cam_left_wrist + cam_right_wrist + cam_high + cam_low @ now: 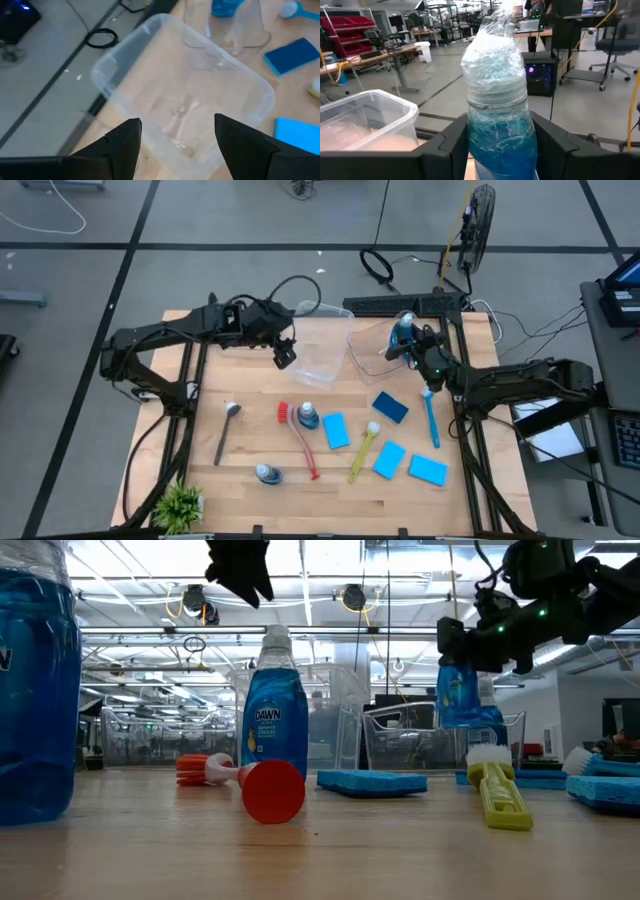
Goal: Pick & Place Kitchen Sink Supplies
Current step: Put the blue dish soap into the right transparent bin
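Starting at the left edge of the table (250, 490), the grey long-handled brush (226, 432) lies flat, waiting its turn, with the small green plant (180, 505) at the near-left corner, which I leave alone. My left gripper (285, 356) hangs above the empty clear plastic bin (190, 95) toward the far edge, jaws spread wide and holding nothing; I judge it is still moving there so as not to crowd the other arm. In the middle, a clear bottle of blue liquid (307, 416) stands upright beside the red brush (300, 438), another bottle (267, 474) sits nearer the front edge, and flat blue sponges (335, 430) and the yellow brush (362, 452) lie scattered, all yet to be sorted. Toward the right, my right gripper (412, 340) has its jaws closed around a small clear bottle of blue liquid (497, 100), lifted clear of the table over the second clear bin (375, 352) near the far-right corner, which I take to be its destination. The blue brush (431, 418) lies by the right edge.
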Action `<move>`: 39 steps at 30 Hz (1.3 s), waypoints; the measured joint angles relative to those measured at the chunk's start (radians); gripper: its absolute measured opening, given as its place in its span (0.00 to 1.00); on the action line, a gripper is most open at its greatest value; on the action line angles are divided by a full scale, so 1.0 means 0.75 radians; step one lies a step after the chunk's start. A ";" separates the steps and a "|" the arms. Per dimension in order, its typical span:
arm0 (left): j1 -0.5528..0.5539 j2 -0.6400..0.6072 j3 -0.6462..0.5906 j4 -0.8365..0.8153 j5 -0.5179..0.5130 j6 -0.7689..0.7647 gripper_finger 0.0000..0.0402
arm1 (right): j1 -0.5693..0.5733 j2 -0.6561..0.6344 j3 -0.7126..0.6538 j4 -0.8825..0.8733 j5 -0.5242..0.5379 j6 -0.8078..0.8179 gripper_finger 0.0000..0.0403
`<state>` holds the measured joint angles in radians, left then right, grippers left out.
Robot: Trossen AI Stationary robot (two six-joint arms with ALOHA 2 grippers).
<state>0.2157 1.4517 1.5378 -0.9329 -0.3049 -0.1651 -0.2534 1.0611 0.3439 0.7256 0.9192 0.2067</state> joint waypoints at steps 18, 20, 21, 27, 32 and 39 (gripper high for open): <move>0.072 -0.567 -0.589 0.499 0.072 -0.041 0.63 | 0.000 0.272 0.000 0.123 0.105 0.025 0.39; 0.072 -0.626 -0.634 0.525 0.071 -0.053 0.63 | 0.000 0.307 0.000 0.151 0.107 0.028 0.39; 0.072 -0.650 -0.652 0.520 0.070 -0.059 0.63 | 0.000 0.323 0.000 0.156 0.115 0.028 0.40; 0.072 -0.730 -0.713 0.526 0.070 -0.060 0.63 | 0.000 0.398 0.000 0.194 0.139 0.060 0.40; 0.073 -0.739 -0.734 0.515 0.070 -0.058 0.63 | 0.000 0.431 0.000 0.195 0.175 0.059 0.40; 0.072 -0.740 -0.770 0.535 0.070 -0.068 0.63 | 0.000 0.436 0.000 0.183 0.171 0.058 0.42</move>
<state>0.2699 0.8970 0.9605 -0.5319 -0.2523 -0.2165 -0.2531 1.3884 0.3439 0.8631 1.0474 0.2501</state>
